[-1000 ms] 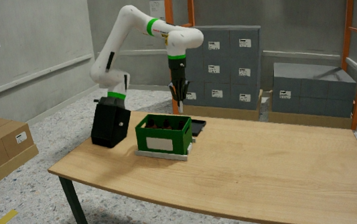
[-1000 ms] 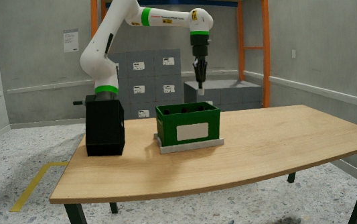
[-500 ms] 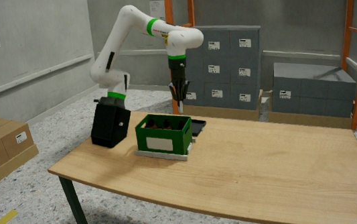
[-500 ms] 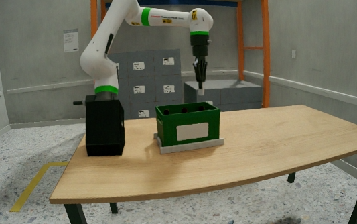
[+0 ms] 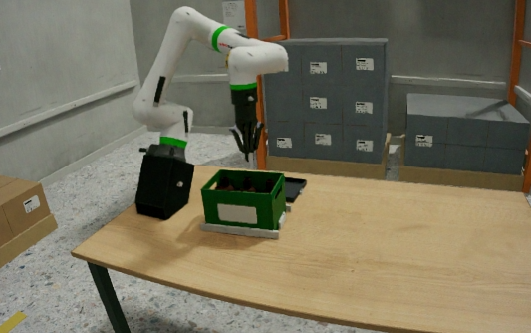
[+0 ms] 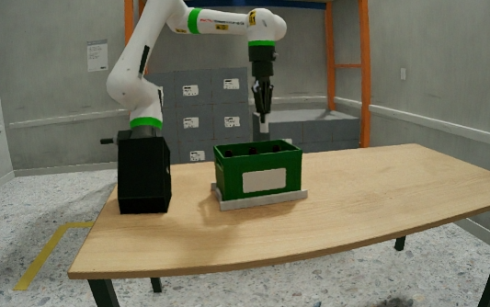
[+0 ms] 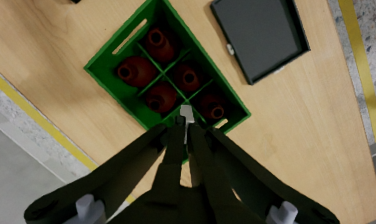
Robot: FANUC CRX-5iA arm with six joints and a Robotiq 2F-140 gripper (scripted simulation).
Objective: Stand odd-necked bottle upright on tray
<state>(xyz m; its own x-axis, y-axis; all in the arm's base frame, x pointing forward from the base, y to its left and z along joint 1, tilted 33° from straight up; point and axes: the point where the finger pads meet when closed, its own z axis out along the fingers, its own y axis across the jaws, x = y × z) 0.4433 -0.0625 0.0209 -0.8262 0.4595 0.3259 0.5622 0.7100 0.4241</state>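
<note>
The green crate [image 5: 210, 209] [image 6: 229, 180] [image 7: 101, 65] stands on the table. In the wrist view it holds five upright dark red bottles: one [image 7: 161, 50] and another [image 7: 139, 74] at the far end, two [image 7: 187, 77] [image 7: 161, 97] in the middle and one [image 7: 212, 107] at the near end. The sixth compartment, partly behind my fingers, shows no bottle. Neck differences are too small to tell. My gripper [image 5: 247, 158] [image 6: 264, 125] [image 7: 185, 113] is shut and empty, pointing down above the crate. The black tray [image 5: 296, 189] [image 7: 259, 40] is bare; the crate hides it in the exterior view.
Pale strips [image 5: 239, 231] [image 6: 267, 200] run along the crate's base. The black robot base [image 5: 163, 189] [image 6: 143, 176] stands left of the crate. The tray lies close beside one long crate wall, with a narrow gap. Stacked grey boxes [image 5: 341, 115] stand behind the table [image 5: 394, 249].
</note>
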